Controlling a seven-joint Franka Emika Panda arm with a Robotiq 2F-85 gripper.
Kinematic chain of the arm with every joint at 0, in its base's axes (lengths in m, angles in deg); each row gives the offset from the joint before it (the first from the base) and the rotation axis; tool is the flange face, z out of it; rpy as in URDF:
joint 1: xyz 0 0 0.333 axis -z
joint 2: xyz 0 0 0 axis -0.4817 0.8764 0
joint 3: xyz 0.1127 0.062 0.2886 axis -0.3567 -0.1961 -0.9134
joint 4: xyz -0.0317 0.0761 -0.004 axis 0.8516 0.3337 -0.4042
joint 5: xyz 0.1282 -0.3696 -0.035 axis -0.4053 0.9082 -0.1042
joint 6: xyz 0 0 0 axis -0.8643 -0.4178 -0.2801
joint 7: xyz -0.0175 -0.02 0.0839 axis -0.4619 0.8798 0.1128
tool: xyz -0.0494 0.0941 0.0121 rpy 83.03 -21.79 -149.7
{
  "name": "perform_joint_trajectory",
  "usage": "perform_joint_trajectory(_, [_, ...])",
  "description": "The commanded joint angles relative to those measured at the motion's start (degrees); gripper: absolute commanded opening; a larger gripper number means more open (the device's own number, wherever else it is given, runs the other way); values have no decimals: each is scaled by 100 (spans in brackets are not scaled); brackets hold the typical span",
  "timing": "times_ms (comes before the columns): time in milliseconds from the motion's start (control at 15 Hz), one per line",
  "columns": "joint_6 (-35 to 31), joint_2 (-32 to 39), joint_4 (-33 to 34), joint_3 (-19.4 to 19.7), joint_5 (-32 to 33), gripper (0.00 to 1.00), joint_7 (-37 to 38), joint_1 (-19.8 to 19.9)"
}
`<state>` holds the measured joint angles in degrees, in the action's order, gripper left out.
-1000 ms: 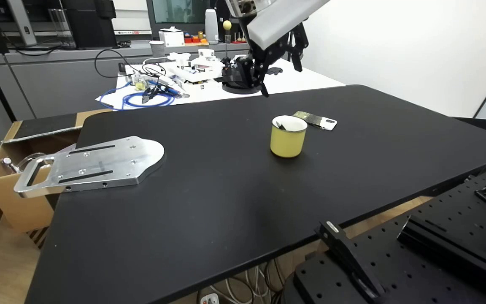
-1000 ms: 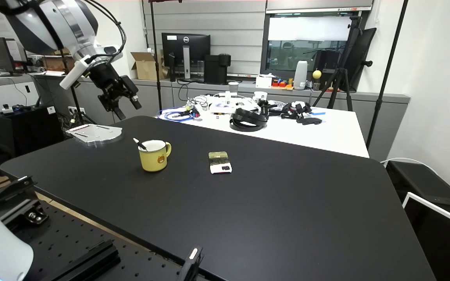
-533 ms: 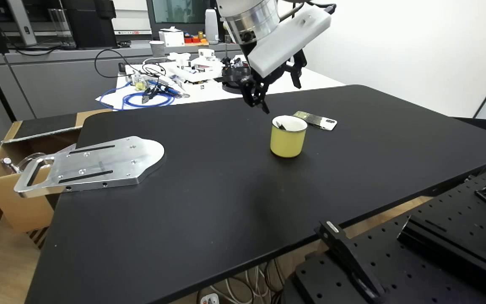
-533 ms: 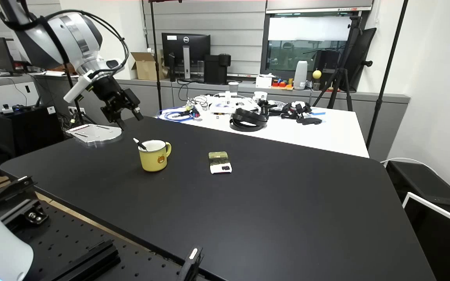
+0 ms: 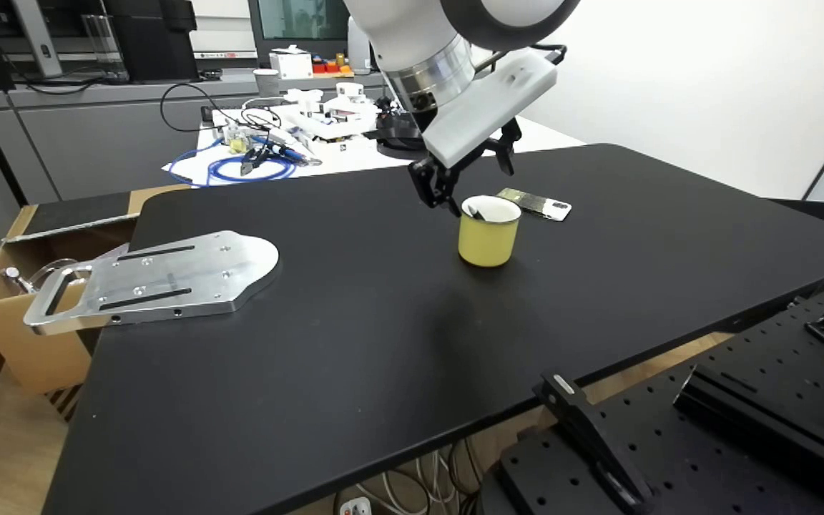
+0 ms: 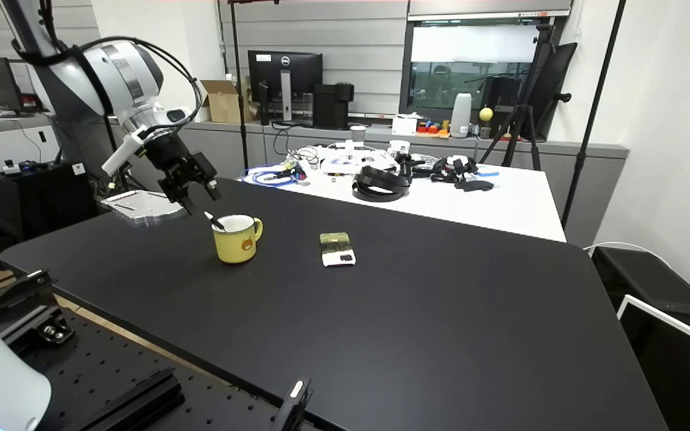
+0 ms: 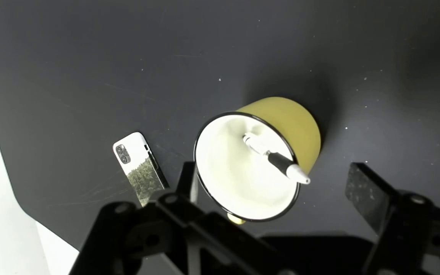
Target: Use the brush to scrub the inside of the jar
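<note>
In an exterior view, the gripper (image 5: pixel 483 192) has been lowered over the last second and brought nearer to the yellow mug (image 5: pixel 487 242), which is taken as the task's jar; the gripper is now seen beside and just above the mug's rim, while the mug has been left unmoved on the dark tabletop (image 5: pixel 297 386); the phone (image 5: pixel 535 204) beyond the mug is likewise undisturbed. In an exterior view, the same descent is shown; a gap is left between the gripper and the brush (image 6: pixel 216 222), which looks more like a pen and is leaned in the mug, one end raised past the rim. In the wrist view, the mug's mouth is framed by the fingers (image 7: pixel 368 195), which are spread wide with nothing held; the brush's dark grip and pale tip are seen jutting over the mug's rim, its other end within the mug; by judgement, the grasp is being approached and no scrubbing has been started; the fingers would next need to be brought about the jutting end and closed; if the rim were caught instead, the mug could be dragged or tipped.
</note>
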<state>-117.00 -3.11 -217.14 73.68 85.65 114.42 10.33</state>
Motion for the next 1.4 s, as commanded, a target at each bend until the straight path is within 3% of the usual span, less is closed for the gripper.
perform_joint_trajectory(0, [2,156,156,147,179,100,297,-141])
perform_joint_trajectory(533, [40,254,220,228,380,100,406,-179])
perform_joint_trajectory(667, [38,257,219,238,415,74,427,-174])
perform_joint_trajectory(1200, [39,308,214,254,452,17,495,-138])
perform_joint_trajectory(1267, [75,318,213,248,435,61,509,-152])
perform_joint_trajectory(1333, [70,326,205,246,445,57,488,-150])
